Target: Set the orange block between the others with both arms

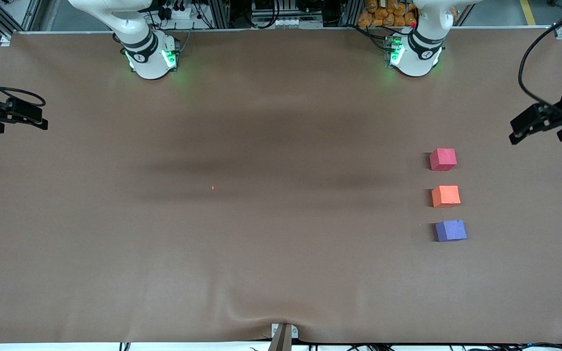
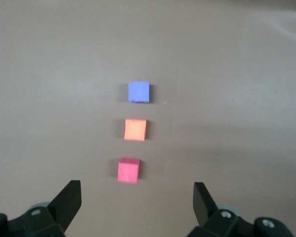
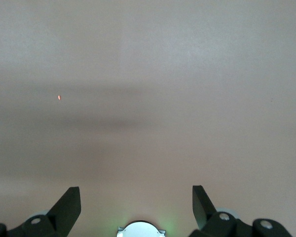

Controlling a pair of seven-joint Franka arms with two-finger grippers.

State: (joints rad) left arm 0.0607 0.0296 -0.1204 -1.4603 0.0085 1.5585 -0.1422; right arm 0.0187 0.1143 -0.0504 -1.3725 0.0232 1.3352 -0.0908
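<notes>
I am holding my left gripper up in the air over the left arm's end of the brown cloth-covered table, with its 2 black fingers spread wide and gripping nothing. I am holding my right gripper the same way over the right arm's end of the table, its fingers also parted and empty. Only my right arm is waiting; my left arm is moving.

The small bright orange matte foam cube is sitting on the table toward the left arm's end, in the middle of a straight row of 3 cubes. The pinkish-red matte cube is lying farther from the front camera than the orange one, and the purple-blue matte cube is lying nearer to that camera. The 3 are standing near each other with small gaps between them, none touching.

In my left wrist view I am seeing all 3 in line, the pinkish-red cube closest to my fingers. In my right wrist view I am seeing bare cloth, a tiny orange speck on it, and the green-lit round base of my right arm.
</notes>
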